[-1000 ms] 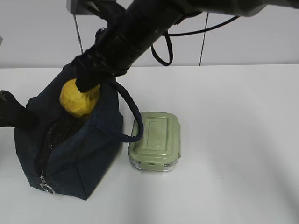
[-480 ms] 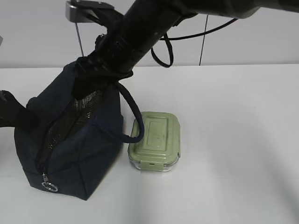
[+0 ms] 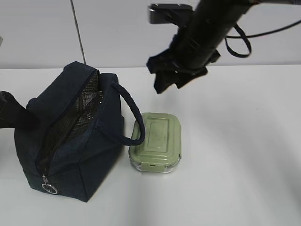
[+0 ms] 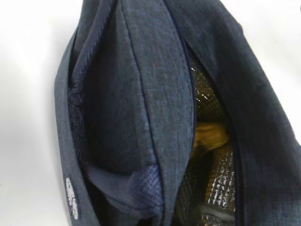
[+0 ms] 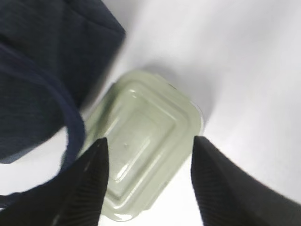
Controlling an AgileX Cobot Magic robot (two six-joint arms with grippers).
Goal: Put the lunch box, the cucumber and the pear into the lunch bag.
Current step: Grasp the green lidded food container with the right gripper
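Observation:
The navy lunch bag (image 3: 70,141) stands at the left with its zip open and its foil lining showing. The yellow pear (image 4: 210,135) lies inside it, seen only in the left wrist view. The lunch box (image 3: 156,141), with its sage-green lid, sits on the table against the bag's loop handle (image 3: 134,117). My right gripper (image 3: 169,84) hangs open and empty above and behind the lunch box, which shows between its fingers (image 5: 89,188) in the right wrist view (image 5: 146,141). My left gripper (image 3: 11,115) holds the bag's left edge, and a fold of fabric (image 4: 141,188) hides its fingers. The cucumber is out of view.
The white table (image 3: 235,141) spreads out to the right of the lunch box. A white wall with vertical seams runs behind. A black cable loops off my right arm (image 3: 237,44).
A second ago my right gripper held the pear over the open bag. The pear has dropped inside, and the gripper has swung to the right, now open over the lunch box.

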